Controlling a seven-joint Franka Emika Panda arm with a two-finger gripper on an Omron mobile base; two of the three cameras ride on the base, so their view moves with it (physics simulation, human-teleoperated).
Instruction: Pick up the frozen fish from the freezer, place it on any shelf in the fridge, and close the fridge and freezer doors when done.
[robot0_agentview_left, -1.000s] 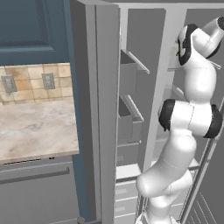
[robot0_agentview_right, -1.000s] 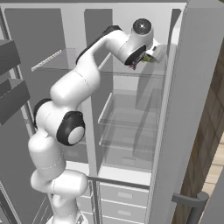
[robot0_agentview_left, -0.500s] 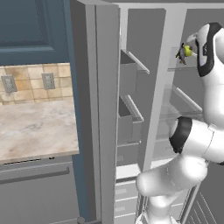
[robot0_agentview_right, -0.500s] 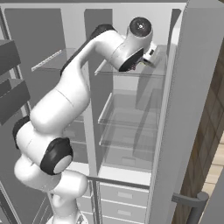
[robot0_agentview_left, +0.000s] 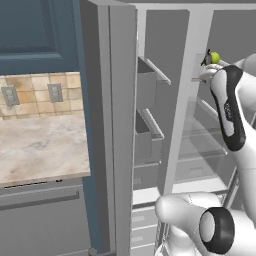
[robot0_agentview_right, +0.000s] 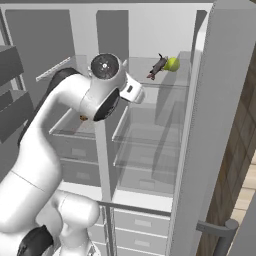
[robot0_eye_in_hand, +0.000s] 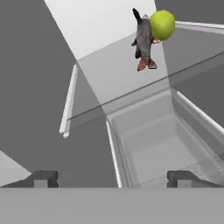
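Grey fridge fills the frame, and at upper centre the frozen fish lies on its top glass shelf, touching a green ball. Since a second ago the arm has pulled back, and the gripper stands wide apart and empty. Placing looks done, leaving both doors to close.

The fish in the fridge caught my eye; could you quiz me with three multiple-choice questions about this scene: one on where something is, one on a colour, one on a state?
1. Where does the frozen fish lie?
A. on a glass shelf in the fridge
B. on the stone counter
C. in the gripper

2. What colour is the ball beside the fish?
A. red
B. yellow-green
C. blue

3. How does the gripper stand?
A. shut on the fish
B. shut on the ball
C. open, holding nothing

Answers: 1 A, the fish rests on the upper shelf; 2 B, the ball touching it is yellow-green; 3 C, the finger tips stand wide apart, away from the fish.
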